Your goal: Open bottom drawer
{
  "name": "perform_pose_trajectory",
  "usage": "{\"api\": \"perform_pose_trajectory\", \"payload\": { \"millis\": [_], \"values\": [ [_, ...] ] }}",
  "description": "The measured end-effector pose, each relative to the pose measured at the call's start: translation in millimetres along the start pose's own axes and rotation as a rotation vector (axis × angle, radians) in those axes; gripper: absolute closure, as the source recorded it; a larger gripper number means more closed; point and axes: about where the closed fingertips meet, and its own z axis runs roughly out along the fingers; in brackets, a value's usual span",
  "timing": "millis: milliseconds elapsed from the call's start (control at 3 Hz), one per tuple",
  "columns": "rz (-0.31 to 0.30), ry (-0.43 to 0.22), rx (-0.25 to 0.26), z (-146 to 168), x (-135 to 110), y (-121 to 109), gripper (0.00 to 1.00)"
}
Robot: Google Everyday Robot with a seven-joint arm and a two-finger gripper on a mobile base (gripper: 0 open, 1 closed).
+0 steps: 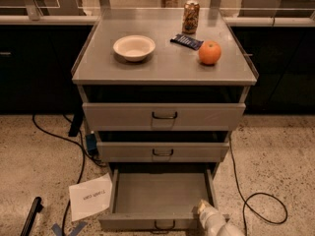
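The bottom drawer (160,193) of the grey metal cabinet is pulled far out, showing its bare grey floor, with its small dark wire handle (164,225) at the centre of the front, near the lower frame edge. My gripper (204,209), a pale whitish shape rising from the bottom right, sits at the drawer's front right corner, to the right of the handle. The mid-sized drawer (162,151) and the widest top drawer (164,116) stand slightly proud of the frame above.
On the cabinet top (165,65) rest a white bowl (134,47), a can (190,16), a dark snack bar (186,41) and an orange (209,52). A paper sheet (90,196), black cables (260,200) and a dark tool (31,215) lie on the speckled floor.
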Motion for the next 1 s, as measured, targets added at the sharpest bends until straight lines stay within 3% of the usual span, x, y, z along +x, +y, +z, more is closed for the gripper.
{"api": "perform_pose_trajectory", "payload": {
  "millis": [333,667,1000],
  "values": [
    [0.000,0.000,0.000,0.0,0.0,0.0,0.11],
    [0.000,0.000,0.000,0.0,0.0,0.0,0.00],
    [0.000,0.000,0.000,0.0,0.0,0.0,0.00]
  ]
}}
